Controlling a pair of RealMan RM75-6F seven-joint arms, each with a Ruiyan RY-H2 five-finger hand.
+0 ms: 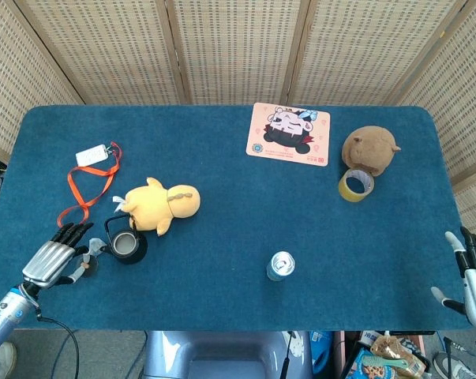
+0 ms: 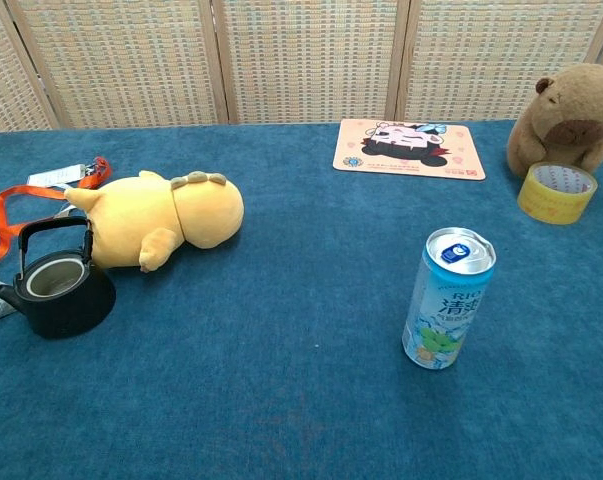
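Black cast-iron-looking kettle (image 1: 128, 245) sits near the left front of the blue-covered table (image 1: 222, 300) in the head view, lidless and just beside the yellow plush toy (image 1: 160, 204). The left hand (image 1: 53, 260) lies to the kettle's left, near it but apart. Its thumb and index finger are curved around the knob of the kettle's lid, and a small grey piece (image 1: 87, 265) lies by the thumb. The kettle's spout side faces that hand, so the vessel lies straight off the fingertips toward the table's middle. The right hand (image 1: 475, 273) hangs off the far right edge, fingers spread and empty, well apart from the kettle, which leaves the left hand much the nearer. An orange lanyard (image 1: 84, 197) with a white badge trails behind the left hand; its print is too small to read. In the chest view, only a black fingertip of the left hand shows, at the left edge. The kettle (image 2: 56, 290) stands upright with its bail handle raised, its mouth open and its spout pointing left, touching or almost touching the plush toy (image 2: 166, 218). A drink can (image 2: 448, 298) carries blue Chinese characters above a green fruit picture, a cartoon mat (image 2: 409, 148) has fine print along its lower edge, and a brown plush (image 2: 566, 115) sits behind a tape roll (image 2: 556, 192).
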